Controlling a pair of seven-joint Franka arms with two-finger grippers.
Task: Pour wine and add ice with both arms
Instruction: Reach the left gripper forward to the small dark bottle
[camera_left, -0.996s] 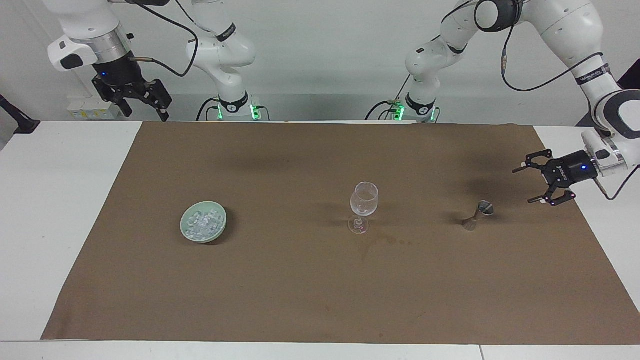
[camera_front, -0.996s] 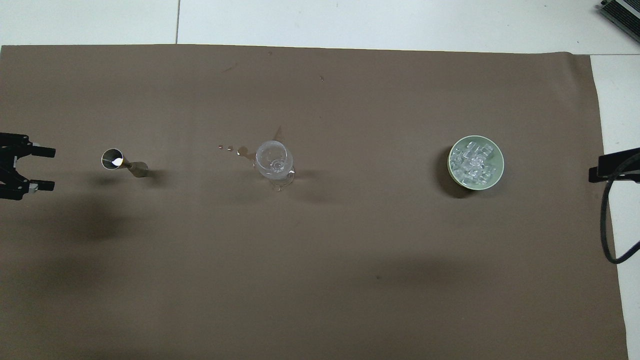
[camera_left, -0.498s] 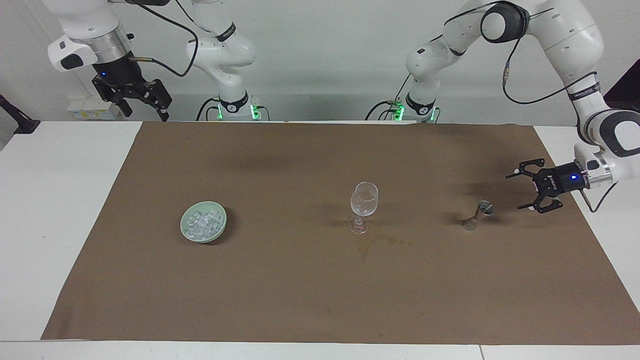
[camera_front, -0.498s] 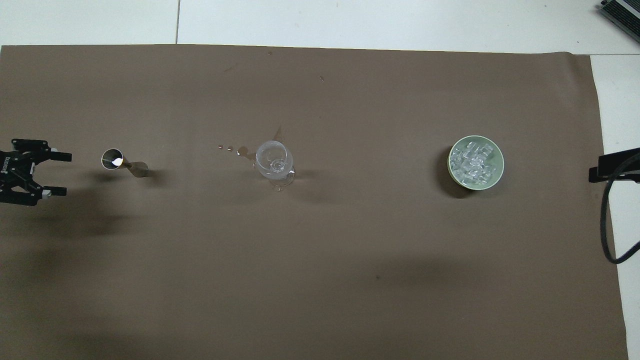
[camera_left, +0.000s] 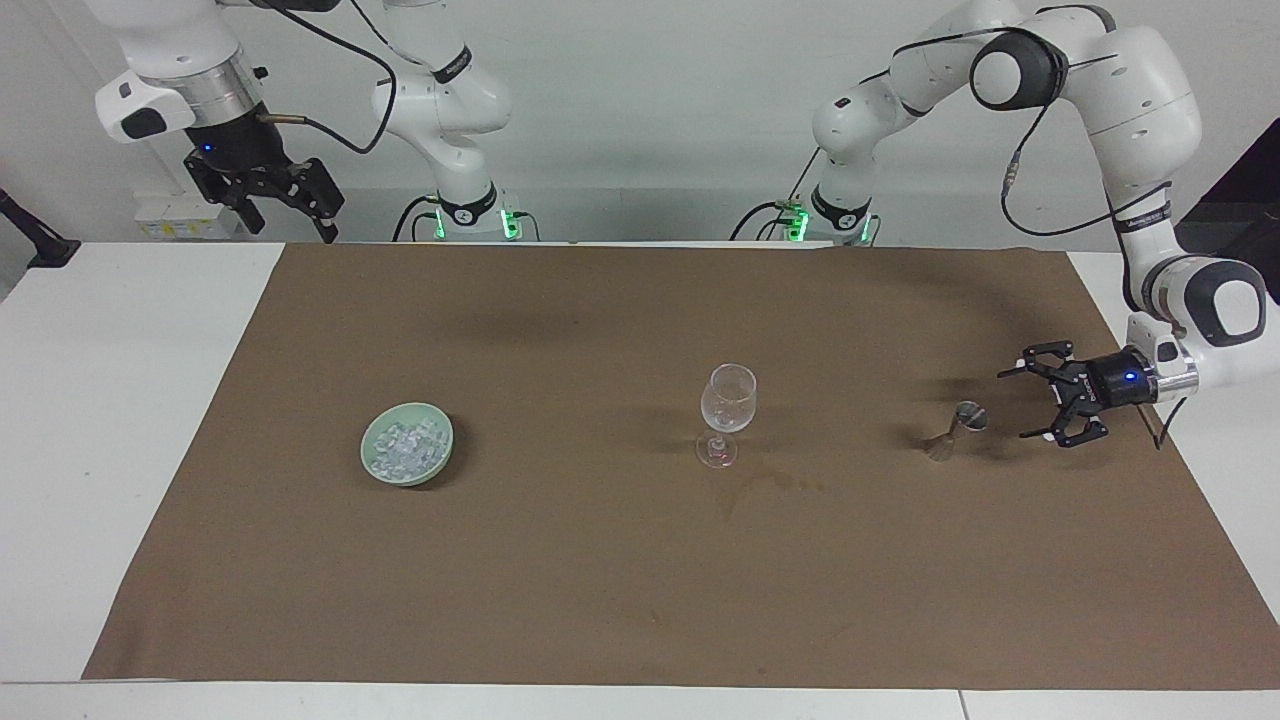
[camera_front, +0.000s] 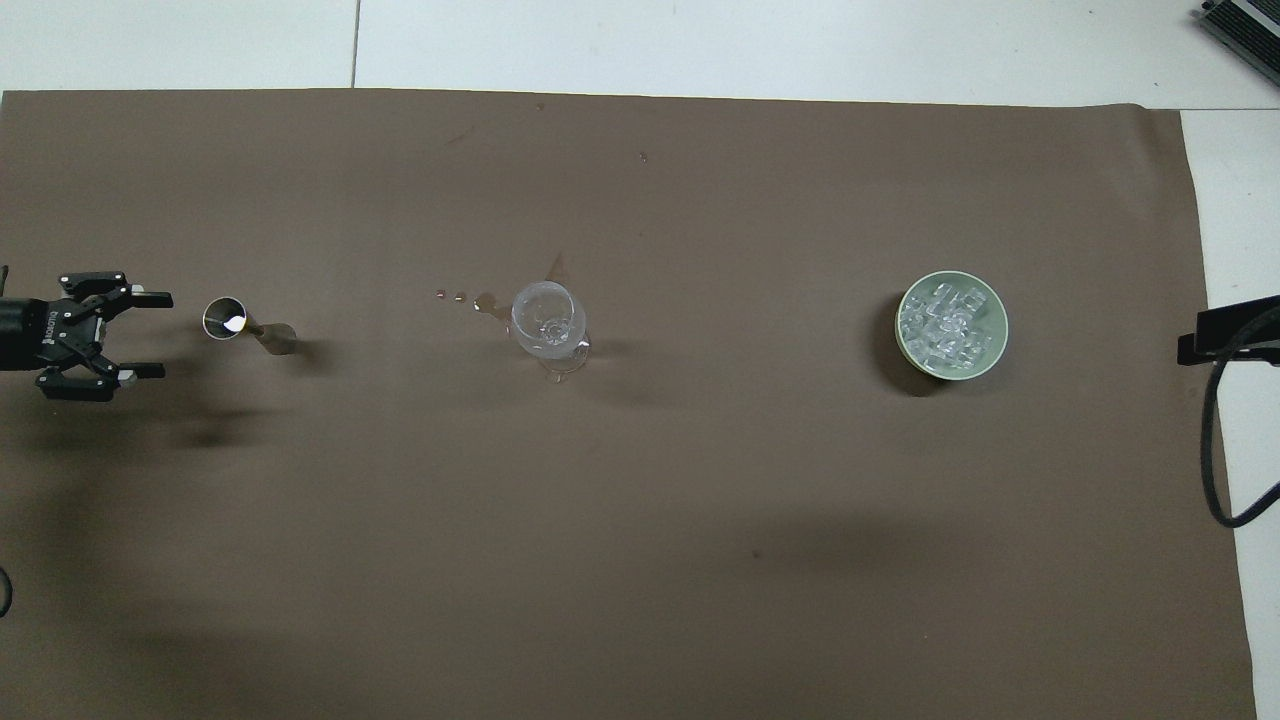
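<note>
A small metal jigger (camera_left: 958, 428) (camera_front: 245, 322) stands on the brown mat toward the left arm's end of the table. Its upper cup shows only a bright glint, and I cannot make out the wine. My left gripper (camera_left: 1012, 405) (camera_front: 160, 335) hangs low and open, turned sideways beside the jigger with a small gap between them. A clear stemmed glass (camera_left: 727, 410) (camera_front: 545, 325) stands upright mid-table. The ice (camera_left: 405, 447) (camera_front: 945, 325) lies heaped in a pale green bowl (camera_left: 440, 455) (camera_front: 905, 345) toward the right arm's end. My right gripper (camera_left: 293, 225) waits open, high over the right arm's end of the table, midway between front and back.
The brown mat (camera_left: 600, 600) covers most of the white table. A few wet spots (camera_left: 770, 485) (camera_front: 460, 296) mark the mat beside the glass, farther from the robots. A black cable (camera_front: 1215, 450) hangs at the right arm's end.
The left gripper has come down and moved in toward the jigger, still open. The right arm, glass, bowl and jigger have not moved.
</note>
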